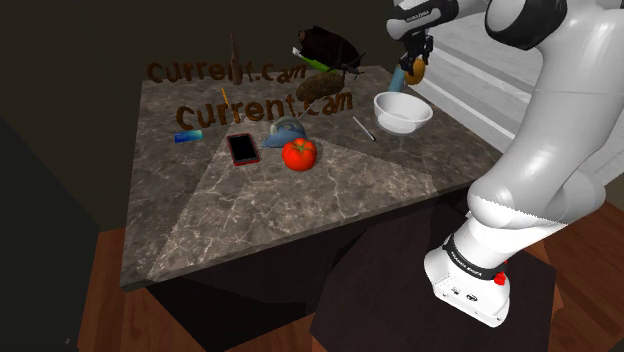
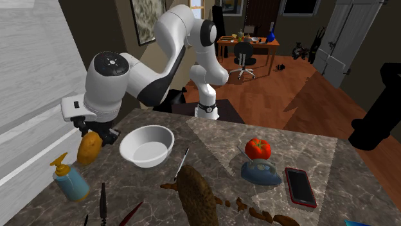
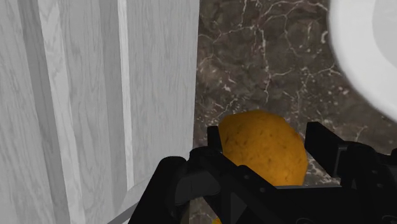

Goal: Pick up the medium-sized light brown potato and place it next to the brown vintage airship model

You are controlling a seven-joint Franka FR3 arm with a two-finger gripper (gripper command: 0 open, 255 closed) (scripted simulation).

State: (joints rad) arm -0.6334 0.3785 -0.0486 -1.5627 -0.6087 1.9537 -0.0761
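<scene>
Shoulder view: the gripper (image 1: 414, 60) is up over the far right corner of the marble counter (image 1: 300, 215). Its fingers are clamped on the orange-brown potato (image 1: 416, 72), which hangs clear of the surface. A white bowl (image 1: 402, 111) sits just nearer than the potato. The brown airship model (image 1: 318, 86) lies at the far edge, to the potato's left in this view and apart from it. A tomato (image 1: 299, 153) and a red phone (image 1: 243, 148) sit mid-counter.

Second exterior view: the gripper (image 2: 96, 133) is at this view's left with the potato (image 2: 89, 149) gripped below it. The potato is beside the white bowl (image 2: 146, 145) and just above a blue pump bottle (image 2: 69, 181). The airship model (image 2: 196, 192) lies on the near side, past the bowl from the potato. The tomato (image 2: 258, 148) and phone (image 2: 300, 187) are to the right.

Wrist view: the fingers (image 3: 214, 141) grasp the potato (image 3: 261, 149) on both sides. The counter (image 3: 254, 63) is under it, with a white panelled wall (image 3: 95, 95) alongside and the bowl (image 3: 369, 51) on the other side.
</scene>
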